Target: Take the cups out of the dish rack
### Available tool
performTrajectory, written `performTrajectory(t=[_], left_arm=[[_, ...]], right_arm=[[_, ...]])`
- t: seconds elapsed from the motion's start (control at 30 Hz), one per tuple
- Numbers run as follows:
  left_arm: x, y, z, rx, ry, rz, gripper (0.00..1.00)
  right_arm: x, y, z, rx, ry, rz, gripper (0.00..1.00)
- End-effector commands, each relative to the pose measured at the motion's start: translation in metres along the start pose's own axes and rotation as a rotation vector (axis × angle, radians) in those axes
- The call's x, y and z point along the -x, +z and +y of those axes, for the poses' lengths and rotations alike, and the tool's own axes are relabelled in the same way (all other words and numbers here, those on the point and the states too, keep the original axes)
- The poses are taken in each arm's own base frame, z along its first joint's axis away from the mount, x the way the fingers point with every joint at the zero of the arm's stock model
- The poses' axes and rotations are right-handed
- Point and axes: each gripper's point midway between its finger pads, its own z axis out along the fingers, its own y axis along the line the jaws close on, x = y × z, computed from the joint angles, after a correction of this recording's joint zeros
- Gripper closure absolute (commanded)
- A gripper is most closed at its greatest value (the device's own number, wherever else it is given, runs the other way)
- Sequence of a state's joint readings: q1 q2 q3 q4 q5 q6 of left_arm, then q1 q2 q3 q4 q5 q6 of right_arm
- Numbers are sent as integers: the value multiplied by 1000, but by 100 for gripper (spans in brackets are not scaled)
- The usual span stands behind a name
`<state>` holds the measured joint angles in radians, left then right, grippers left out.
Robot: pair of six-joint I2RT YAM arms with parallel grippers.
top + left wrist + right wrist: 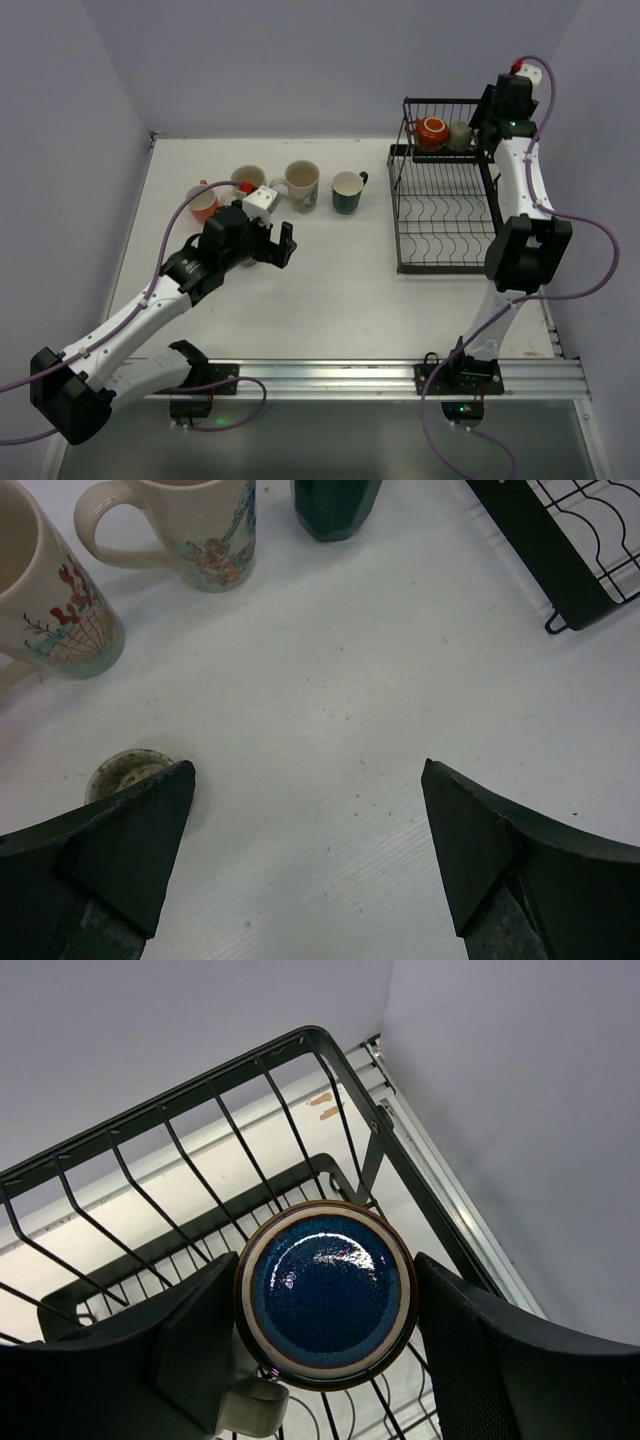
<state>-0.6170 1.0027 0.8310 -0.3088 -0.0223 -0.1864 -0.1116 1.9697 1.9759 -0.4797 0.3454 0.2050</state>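
Note:
The black wire dish rack (440, 268) stands at the right of the table. Its upper basket (200, 1080) holds an orange-red cup (432, 131), a small beige cup (460, 135) and a dark blue cup (327, 1293). My right gripper (325, 1305) reaches into that basket, and its two fingers press against opposite sides of the dark blue cup. Standing on the table are an orange cup (203, 203), a cream cup (248, 180), a patterned cup (301, 185) and a dark teal cup (348, 191). My left gripper (280, 243) hovers open over the table just in front of them.
The rack's lower tray with its curved dividers (445, 215) holds nothing I can see. Its near corner (560, 560) shows at the upper right of the left wrist view. Walls close in behind and to the right of the rack. A metal rail (400, 378) runs along the near edge.

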Motion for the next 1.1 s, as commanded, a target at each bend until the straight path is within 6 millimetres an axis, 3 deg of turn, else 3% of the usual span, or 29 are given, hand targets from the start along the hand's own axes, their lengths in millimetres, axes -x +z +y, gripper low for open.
performTrajectory(t=[0.0,0.07,0.27,0.6,0.73,0.77,0.83,0.87,0.9,0.93,0.97,1.0,1.03,1.07], left_arm=[[11,2,2,0,17,-37,0],[11,2,2,-5,14,-35,0],[12,4,3,-3,0,-32,0],[20,3,-7,-57,-29,-57,0],[32,-1,-18,-106,-60,-85,0],[39,-3,-22,-125,-70,-103,0],[54,-7,-38,-207,-106,-151,1],[59,-8,-44,-240,-118,-168,1],[65,-10,-51,-277,-134,-192,2],[80,-15,-64,-351,-162,-245,4],[88,-18,-70,-391,-175,-282,5],[94,-20,-76,-423,-188,-306,6],[108,-28,-84,-479,-212,-355,8],[109,-29,-87,-501,-227,-364,9]], right_arm=[[30,-20,0,46,37,-115,57],[53,-36,2,78,62,-201,59],[83,-66,4,145,72,-316,62],[102,-100,10,231,84,-393,63],[108,-127,18,323,141,-409,64],[116,-149,20,366,162,-437,64],[102,-167,37,479,216,-413,64],[106,-197,42,551,239,-444,64],[80,-197,51,599,279,-384,64],[75,-218,71,706,281,-389,64],[74,-246,76,776,316,-399,64],[48,-257,98,856,316,-351,64],[35,-273,108,931,316,-327,64],[26,-288,116,995,325,-309,64]])
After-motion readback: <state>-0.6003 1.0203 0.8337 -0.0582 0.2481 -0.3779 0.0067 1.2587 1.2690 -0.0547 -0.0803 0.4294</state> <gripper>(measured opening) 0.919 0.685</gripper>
